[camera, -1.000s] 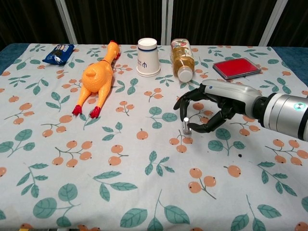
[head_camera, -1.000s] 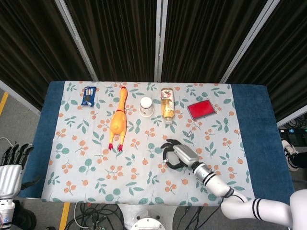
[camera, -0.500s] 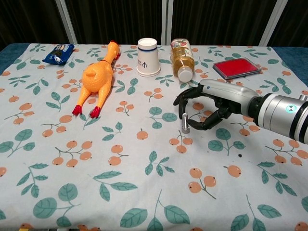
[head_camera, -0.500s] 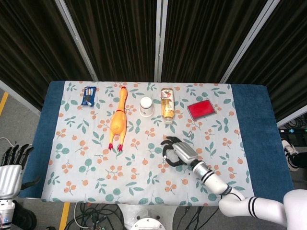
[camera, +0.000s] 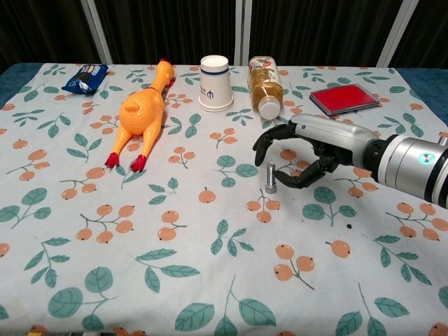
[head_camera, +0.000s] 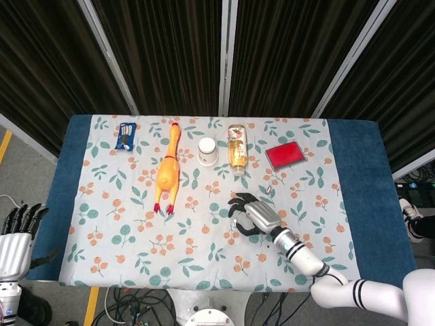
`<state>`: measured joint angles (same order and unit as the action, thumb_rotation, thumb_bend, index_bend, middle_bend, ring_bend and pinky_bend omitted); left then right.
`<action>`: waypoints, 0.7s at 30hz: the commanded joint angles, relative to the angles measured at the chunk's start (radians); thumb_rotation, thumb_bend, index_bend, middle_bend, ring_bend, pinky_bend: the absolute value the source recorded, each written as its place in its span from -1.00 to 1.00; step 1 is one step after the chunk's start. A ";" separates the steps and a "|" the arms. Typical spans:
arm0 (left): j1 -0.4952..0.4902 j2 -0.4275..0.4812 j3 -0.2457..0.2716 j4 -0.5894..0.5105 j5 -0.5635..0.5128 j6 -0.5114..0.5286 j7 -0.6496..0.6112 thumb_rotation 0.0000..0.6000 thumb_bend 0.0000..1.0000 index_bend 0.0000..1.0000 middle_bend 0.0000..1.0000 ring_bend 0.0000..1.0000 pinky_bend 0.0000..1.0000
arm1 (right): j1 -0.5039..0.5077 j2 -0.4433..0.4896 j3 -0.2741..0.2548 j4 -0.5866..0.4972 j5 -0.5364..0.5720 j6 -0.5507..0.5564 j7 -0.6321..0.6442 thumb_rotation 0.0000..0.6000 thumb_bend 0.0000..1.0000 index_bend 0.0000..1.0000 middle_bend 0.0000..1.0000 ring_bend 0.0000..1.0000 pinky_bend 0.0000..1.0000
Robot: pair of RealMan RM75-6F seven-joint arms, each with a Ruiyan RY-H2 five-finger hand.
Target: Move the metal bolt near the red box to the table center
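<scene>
The small metal bolt (camera: 269, 178) stands upright on the floral tablecloth, near the middle of the table; in the head view the bolt (head_camera: 233, 223) is a small speck. My right hand (camera: 308, 150) arches just right of it, fingers spread above and beside it, the thumb tip a hair from the bolt and holding nothing. That same right hand (head_camera: 255, 216) shows below the table's middle. The red box (camera: 344, 97) lies flat at the back right, also visible as the red box (head_camera: 283, 155). My left hand (head_camera: 17, 238) hangs off the table's left edge, fingers apart and empty.
An orange rubber chicken (camera: 142, 112) lies at the left. A white paper cup (camera: 215, 83) stands upside down beside a lying bottle (camera: 264, 86) at the back. A blue snack packet (camera: 85, 77) is at the far left corner.
My right hand's fingers have drawn slightly up and back from the bolt, which now stands on its own. The left hand has not moved.
</scene>
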<state>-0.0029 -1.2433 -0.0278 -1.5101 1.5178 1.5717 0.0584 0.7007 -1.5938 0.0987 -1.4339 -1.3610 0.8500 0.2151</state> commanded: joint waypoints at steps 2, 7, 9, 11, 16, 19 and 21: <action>-0.001 0.001 -0.001 -0.002 0.002 0.001 0.001 1.00 -0.89 -0.71 -0.83 -1.00 -1.00 | -0.005 0.017 -0.006 -0.019 -0.012 0.018 -0.035 1.00 -0.21 -0.35 -0.66 -1.00 -1.00; -0.004 0.002 -0.002 -0.004 0.004 0.000 0.005 1.00 -0.89 -0.71 -0.83 -1.00 -1.00 | -0.010 0.050 -0.008 -0.067 -0.004 0.026 -0.088 1.00 -0.22 -0.42 -0.69 -1.00 -1.00; -0.005 0.005 -0.003 -0.006 0.004 -0.001 0.006 1.00 -0.89 -0.71 -0.83 -1.00 -1.00 | -0.019 0.074 -0.003 -0.100 -0.018 0.058 -0.106 1.00 -0.22 -0.45 -0.70 -1.00 -1.00; -0.007 0.007 -0.005 -0.007 0.003 -0.002 0.007 1.00 -0.89 -0.71 -0.83 -1.00 -1.00 | -0.032 0.105 -0.003 -0.132 -0.044 0.102 -0.139 1.00 -0.22 -0.46 -0.70 -1.00 -1.00; -0.013 0.006 -0.013 -0.006 0.000 -0.003 0.005 1.00 -0.89 -0.71 -0.83 -1.00 -1.00 | -0.115 0.230 -0.018 -0.232 -0.095 0.281 -0.358 1.00 -0.20 -0.47 -0.65 -1.00 -1.00; -0.015 0.000 -0.016 -0.001 -0.005 -0.006 0.001 1.00 -0.89 -0.71 -0.83 -1.00 -1.00 | -0.195 0.293 -0.038 -0.273 -0.096 0.399 -0.486 1.00 -0.19 -0.47 -0.64 -0.99 -1.00; -0.017 -0.005 -0.018 0.005 -0.010 -0.011 -0.001 1.00 -0.89 -0.71 -0.83 -1.00 -1.00 | -0.254 0.329 -0.059 -0.292 -0.097 0.472 -0.514 1.00 -0.19 -0.47 -0.64 -0.99 -1.00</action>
<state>-0.0195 -1.2479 -0.0451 -1.5059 1.5084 1.5620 0.0584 0.5506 -1.3504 0.0724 -1.6657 -1.4412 1.1903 -0.2065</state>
